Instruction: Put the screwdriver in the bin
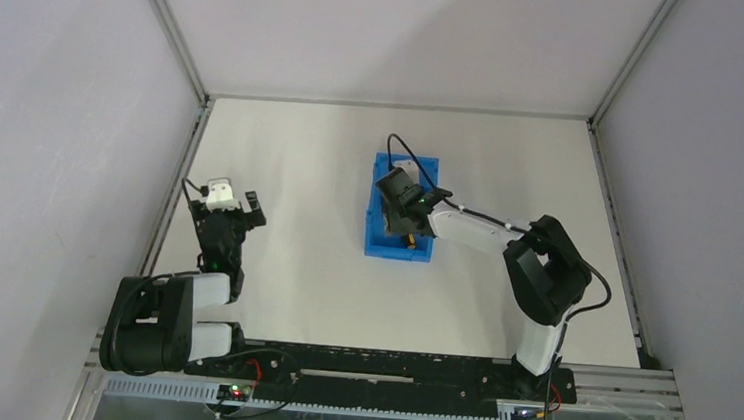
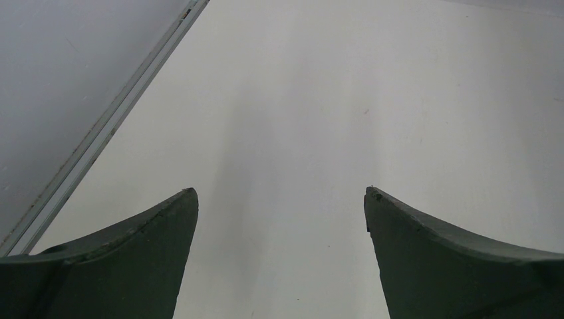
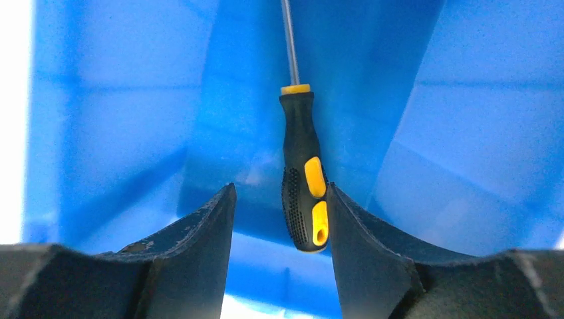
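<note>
Bench [image 1: 311, 165]: a white surface enclosed by pale walls, with an aluminium rail [image 2: 100, 133] along its left edge.

Bin [image 1: 377, 243]: bright blue and open-topped. It stands upright near the middle of the bench, slightly right of centre and well apart from the left arm.

Right arm [image 1: 477, 228]: it reaches forward and leftward from its base, with the wrist directly above the bin. In the right wrist view, blue walls fill most of the background.

Right jaws: parted, not clamping anything. One finger [image 3: 372, 266] stands at or just beside the handle, and I cannot tell whether they touch. A clear gap separates the handle from the other finger [image 3: 193, 252].

Screwdriver [image 3: 302, 166]: it is inside the bin, between the right jaws. The black-and-yellow handle is nearest the camera. The thin metal shaft points away, up the picture, toward the far blue wall. I cannot tell whether it rests on the bin floor. In the top view the wrist covers most of it, and only a speck of yellow shows at the bin's near end.

Left arm [image 1: 206, 292]: folded near its base at the left side of the bench.

Left jaws: wide apart and holding nothing. Both fingers [image 2: 133, 259] hang above bare bench surface, with the rail running diagonally past on their left.
</note>
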Motion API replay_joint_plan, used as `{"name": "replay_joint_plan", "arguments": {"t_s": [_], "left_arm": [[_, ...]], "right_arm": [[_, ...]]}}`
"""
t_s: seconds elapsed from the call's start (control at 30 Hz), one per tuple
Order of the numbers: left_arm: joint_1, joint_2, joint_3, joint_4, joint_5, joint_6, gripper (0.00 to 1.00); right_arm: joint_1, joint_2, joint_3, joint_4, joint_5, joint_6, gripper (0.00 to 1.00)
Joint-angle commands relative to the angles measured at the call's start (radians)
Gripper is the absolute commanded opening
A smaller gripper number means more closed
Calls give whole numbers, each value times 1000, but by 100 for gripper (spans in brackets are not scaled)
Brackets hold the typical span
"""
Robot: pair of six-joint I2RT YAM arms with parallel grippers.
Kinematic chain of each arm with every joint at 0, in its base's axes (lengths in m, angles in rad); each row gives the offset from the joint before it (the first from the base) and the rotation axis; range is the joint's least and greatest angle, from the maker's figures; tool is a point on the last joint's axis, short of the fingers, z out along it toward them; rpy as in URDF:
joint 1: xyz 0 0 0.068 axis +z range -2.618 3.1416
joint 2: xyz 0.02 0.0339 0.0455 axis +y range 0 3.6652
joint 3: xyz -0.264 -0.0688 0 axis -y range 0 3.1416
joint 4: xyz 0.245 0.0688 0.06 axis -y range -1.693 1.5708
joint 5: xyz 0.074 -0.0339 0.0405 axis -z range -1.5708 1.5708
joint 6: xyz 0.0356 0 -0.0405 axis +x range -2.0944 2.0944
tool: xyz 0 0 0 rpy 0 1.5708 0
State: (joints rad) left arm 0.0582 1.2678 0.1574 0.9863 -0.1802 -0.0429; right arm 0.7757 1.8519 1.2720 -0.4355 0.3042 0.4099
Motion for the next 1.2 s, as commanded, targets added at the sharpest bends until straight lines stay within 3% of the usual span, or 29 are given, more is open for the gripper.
{"name": "replay_joint_plan", "arguments": {"t_s": [0.0, 0.17, 0.33, 0.63, 0.87, 1.0, 1.17], "left_arm": [[-2, -9, 37, 66, -6, 18, 100], [-2, -11, 36, 66, -6, 18, 100], [-3, -9, 36, 66, -6, 18, 100], [-3, -9, 37, 66, -6, 19, 100], [-3, -9, 36, 66, -5, 18, 100], [-3, -9, 36, 66, -6, 18, 100], [-3, -9, 36, 66, -7, 19, 100]], "right_arm": [[13, -152, 37, 41, -18, -10, 60], [14, -267, 82, -10, -4, -33, 66], [-19, -370, 96, -90, 53, -62, 79], [-291, -517, -2, -261, 143, -80, 99], [-533, -639, -137, -223, 122, -172, 100], [-650, -727, -235, -134, -7, -191, 100], [-689, -825, -320, -48, -55, -190, 100]]}}
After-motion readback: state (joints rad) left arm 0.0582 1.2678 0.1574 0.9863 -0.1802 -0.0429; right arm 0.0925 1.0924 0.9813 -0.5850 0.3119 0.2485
